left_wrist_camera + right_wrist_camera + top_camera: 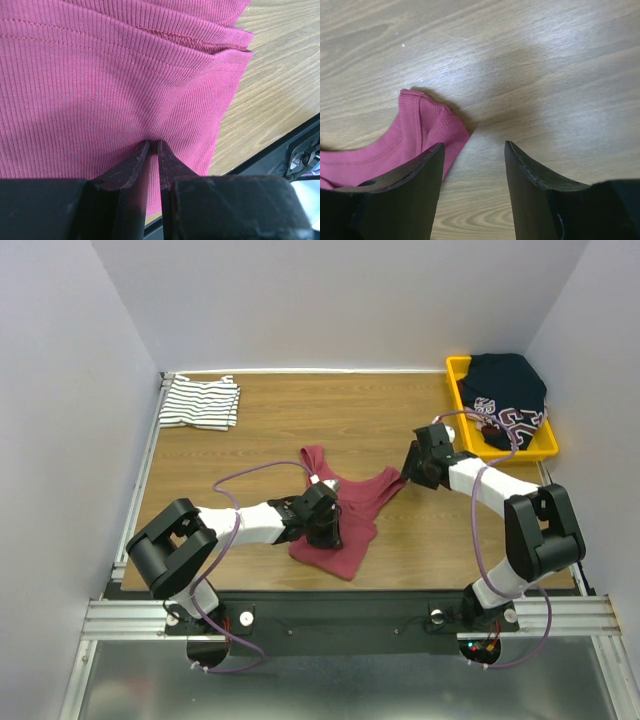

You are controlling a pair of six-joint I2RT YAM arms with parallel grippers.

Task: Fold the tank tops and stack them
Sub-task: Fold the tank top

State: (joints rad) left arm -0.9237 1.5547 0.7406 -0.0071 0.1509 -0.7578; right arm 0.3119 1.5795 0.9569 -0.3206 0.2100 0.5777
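The maroon tank top lies crumpled in the middle of the wooden table. My left gripper rests on its near half. In the left wrist view its jaws are pinched onto the ribbed maroon cloth. My right gripper hovers at the top's right strap end, open. The strap tip lies in the left part of the gap between the fingers, with bare wood in the rest. The striped tank top lies folded in the far left corner.
A yellow bin holding a dark printed garment stands at the far right corner. Grey walls close in the table on three sides. The black mounting rail runs along the near edge.
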